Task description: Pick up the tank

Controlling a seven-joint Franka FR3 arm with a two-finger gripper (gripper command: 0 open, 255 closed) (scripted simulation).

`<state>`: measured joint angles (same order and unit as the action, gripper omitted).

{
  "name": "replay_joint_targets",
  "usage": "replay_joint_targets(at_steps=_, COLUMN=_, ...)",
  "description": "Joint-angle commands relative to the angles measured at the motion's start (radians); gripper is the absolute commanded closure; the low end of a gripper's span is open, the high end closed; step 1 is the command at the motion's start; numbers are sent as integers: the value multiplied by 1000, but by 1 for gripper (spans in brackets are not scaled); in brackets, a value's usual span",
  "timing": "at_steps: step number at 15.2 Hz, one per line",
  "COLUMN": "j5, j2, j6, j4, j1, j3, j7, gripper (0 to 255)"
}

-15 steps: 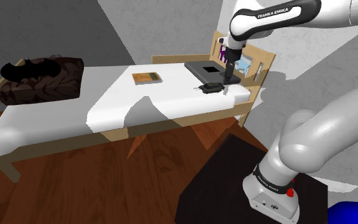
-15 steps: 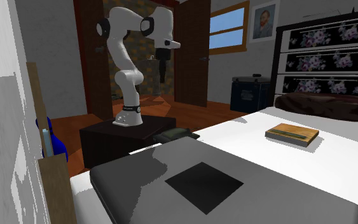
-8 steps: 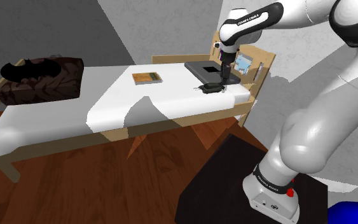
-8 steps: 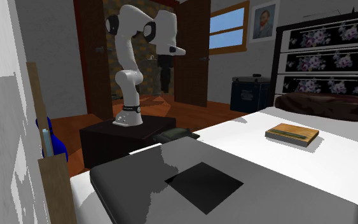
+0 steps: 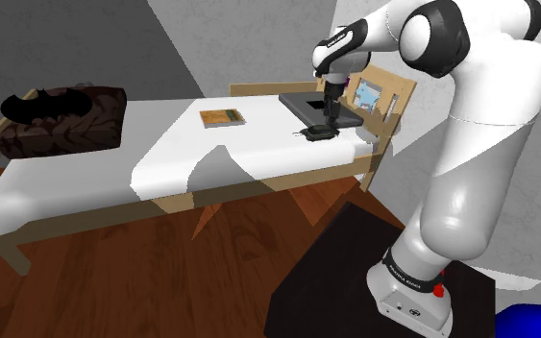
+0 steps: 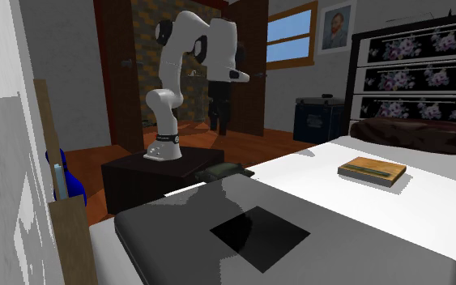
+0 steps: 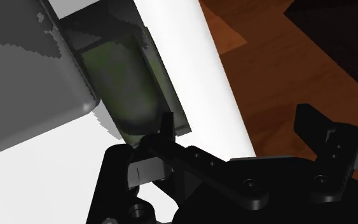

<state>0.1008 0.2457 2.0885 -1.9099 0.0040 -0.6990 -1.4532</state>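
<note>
The tank (image 5: 318,132) is a small dark green toy lying on the white bed sheet near the bed's edge, right beside a grey pillow (image 5: 313,101). It also shows low at the mattress edge in the second exterior view, tank (image 6: 222,171). My black gripper (image 5: 331,116) hangs just above it, pointing down, and stands a little above the bed as gripper (image 6: 220,126). In the wrist view the tank (image 7: 130,83) lies ahead of the open gripper (image 7: 238,127), off toward one finger (image 7: 165,125). Nothing sits between the fingers.
A wooden bed frame (image 5: 385,144) with a headboard rises behind the pillow. A book (image 5: 222,117) lies mid-bed and a dark blanket (image 5: 61,120) at the far end. Wood floor (image 5: 239,250) and my dark stand (image 5: 345,278) lie below.
The arm has swung toward the shoulder view's left and lowered, bringing the gripper from beside the headboard to just above the tank. The tank has not moved.
</note>
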Motion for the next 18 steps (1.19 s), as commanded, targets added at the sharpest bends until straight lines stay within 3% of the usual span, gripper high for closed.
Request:
replay_joint_targets(at_steps=1, j5=57, j2=90, j6=-5, j4=80, j1=-40, j3=19, j7=-80, gripper=0)
replay_joint_targets(at_steps=7, j5=162, j2=327, j6=-50, j4=346, j1=-172, j3=97, j7=-233, gripper=0)
replay_joint_targets(at_steps=16, j5=188, j2=372, j6=27, j4=309, j1=-182, j3=117, j7=-244, gripper=0)
replay_joint_targets(at_steps=17, j5=187, j2=372, j6=26, j4=310, j1=-181, j3=117, j7=-243, gripper=255)
replay_joint_targets(at_steps=18, j5=187, j2=372, j6=26, j4=310, j1=-181, j3=117, j7=-243, gripper=255)
